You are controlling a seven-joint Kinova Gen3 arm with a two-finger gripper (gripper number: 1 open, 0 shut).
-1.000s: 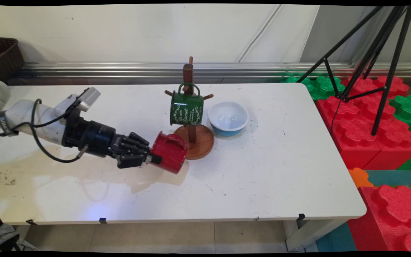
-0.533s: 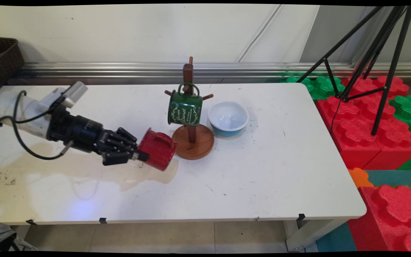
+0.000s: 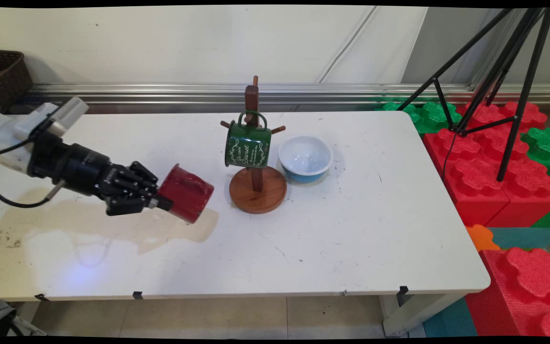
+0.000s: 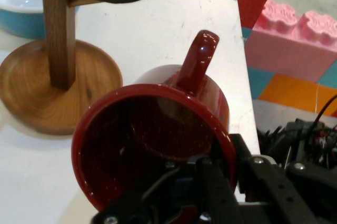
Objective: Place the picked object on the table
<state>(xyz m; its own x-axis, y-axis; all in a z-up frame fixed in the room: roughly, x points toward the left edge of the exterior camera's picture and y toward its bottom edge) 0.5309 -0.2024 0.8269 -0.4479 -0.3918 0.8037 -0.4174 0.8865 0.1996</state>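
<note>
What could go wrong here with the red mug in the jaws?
1. The gripper pinches the red mug by its rim only, tipped on its side above the table; it could slip and drop.
2. The mug tree stands close by, with a green mug hanging on a peg; a swing that way might knock it off.
3. The blue bowl sits right beside the tree's base and could be hit too.

Your black two-finger claw [image 3: 163, 204] grips the rim of a glossy red mug [image 3: 186, 192], held tilted above the white worktop [image 3: 351, 229]. At the mug's 3 o'clock stands a wooden mug tree with a round base [image 3: 257, 190], a green enamel mug [image 3: 248, 145] hanging on it. A white-and-blue bowl [image 3: 305, 157] sits just beside the base at 2 o'clock.
</note>
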